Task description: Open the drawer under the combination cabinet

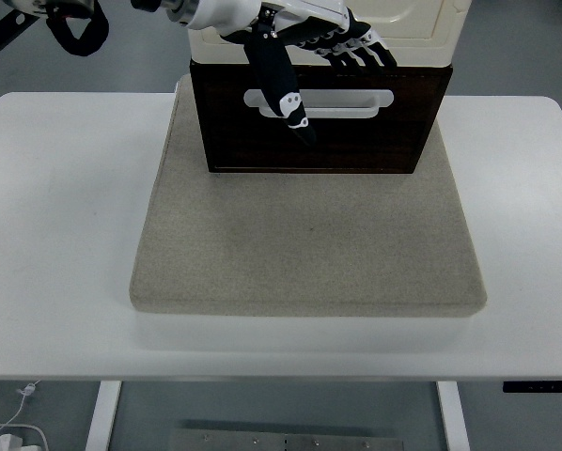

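Drawer (pixel 319 141), shut, sits under the cream cabinet (pixel 394 23) on a beige mat (pixel 309 244) at the worktop's (pixel 55 235) far side. The left hand (pixel 304 56) hovers with fingers spread, grasping nothing, thumb across the white handle (pixel 356 101). Fingers missing the handle's slot could slip off, or drag the whole unit forward.

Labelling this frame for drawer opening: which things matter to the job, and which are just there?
Job:
- dark drawer
- its white handle
- cream cabinet above
- left hand, fingers spread over the handle

Just there:
- beige mat
- white table
- cable on the floor
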